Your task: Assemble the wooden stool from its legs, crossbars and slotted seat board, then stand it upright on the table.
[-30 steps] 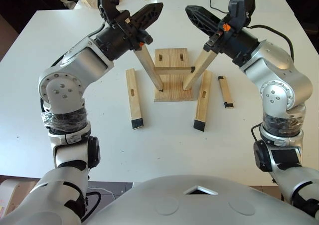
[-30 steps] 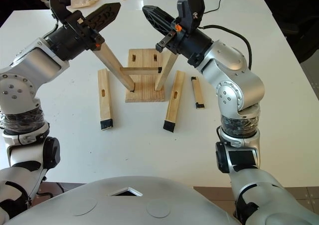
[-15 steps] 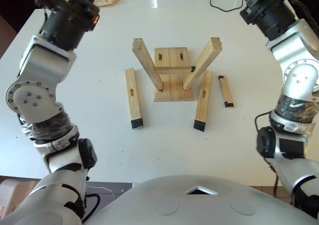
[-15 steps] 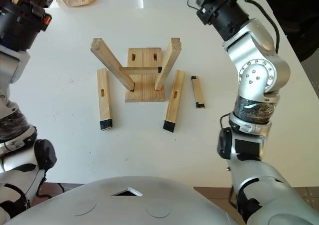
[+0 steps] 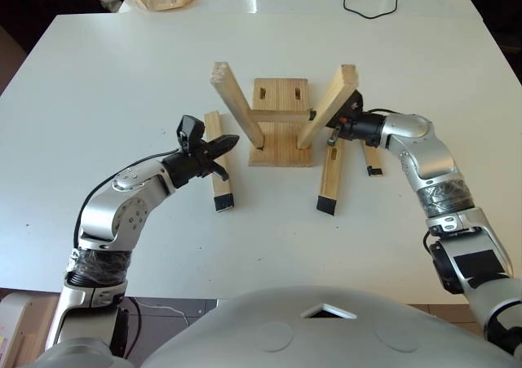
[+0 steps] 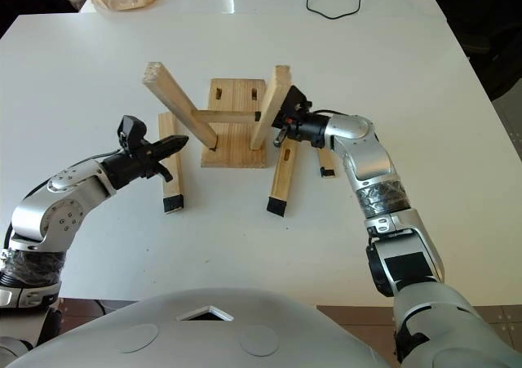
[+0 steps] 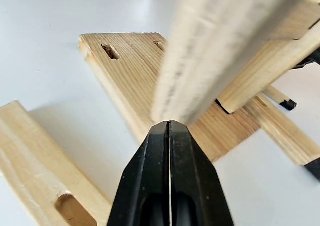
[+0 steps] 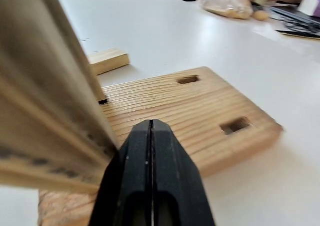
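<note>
**A:** How would the half-built stool have handled?

**B:** Light, stiff wood, I judged, and not slippery. The joints looked merely pushed in, so lifting by one leg risked a wobble. The board (image 5: 281,152) lay flat on the desk (image 5: 98,82). It was best taken across its edges, and any leg at mid-length.

**A:** Where did things sit from the pincers?

**B:** Both pincers were pressed together, pinching nothing. The left pincer (image 5: 227,145) hung low over the left loose leg (image 5: 220,187), with the left standing leg (image 5: 235,99) just ahead of its tips. The right pincer (image 5: 336,126) sat close beside the right standing leg (image 5: 333,99); whether it touched, I couldn't tell. The right loose leg (image 5: 329,180) lay beneath it. The fitted crossbar (image 5: 281,116) ran between the pincers. The loose crossbar (image 5: 372,162) lay below the right wrist.
</note>
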Controlling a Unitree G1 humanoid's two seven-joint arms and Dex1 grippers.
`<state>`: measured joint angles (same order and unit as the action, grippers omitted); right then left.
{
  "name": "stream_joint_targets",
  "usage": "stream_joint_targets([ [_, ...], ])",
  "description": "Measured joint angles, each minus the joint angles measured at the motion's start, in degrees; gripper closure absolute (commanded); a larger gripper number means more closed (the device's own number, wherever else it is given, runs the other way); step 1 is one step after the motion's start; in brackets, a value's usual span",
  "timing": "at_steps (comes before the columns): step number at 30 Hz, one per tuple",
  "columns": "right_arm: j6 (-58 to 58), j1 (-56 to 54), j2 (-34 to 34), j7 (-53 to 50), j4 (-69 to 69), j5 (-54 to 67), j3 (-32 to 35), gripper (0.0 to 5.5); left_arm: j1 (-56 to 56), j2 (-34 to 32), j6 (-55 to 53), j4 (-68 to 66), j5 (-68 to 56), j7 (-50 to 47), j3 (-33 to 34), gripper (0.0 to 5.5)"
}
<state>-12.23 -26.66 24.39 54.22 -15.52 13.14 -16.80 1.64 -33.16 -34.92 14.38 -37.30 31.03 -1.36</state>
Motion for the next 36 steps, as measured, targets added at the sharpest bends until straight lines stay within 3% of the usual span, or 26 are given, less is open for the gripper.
stream_joint_targets([
  [17,-3.42,9.31,-8.08,-3.07,11.00,-4.48,-7.56,5.48,2.86,3.89,0.00,-4.15,7.26,-0.35,-0.49,5.50],
  [23,-4.85,9.83,-8.24,-4.94,13.73,-3.16,-3.94,5.48,4.69,4.69,0.76,-7.57,9.92,-2.49,2.15,5.50],
  [29,2.15,-0.22,-3.16,-7.59,-1.27,-7.59,1.99,5.48,1.78,1.40,-1.95,-5.09,8.65,-1.21,9.02,5.50],
  [36,15.52,-13.68,-6.89,-14.24,-29.64,-15.88,1.14,5.48,-8.90,-2.89,-7.22,11.64,0.00,7.06,11.69,5.50],
])
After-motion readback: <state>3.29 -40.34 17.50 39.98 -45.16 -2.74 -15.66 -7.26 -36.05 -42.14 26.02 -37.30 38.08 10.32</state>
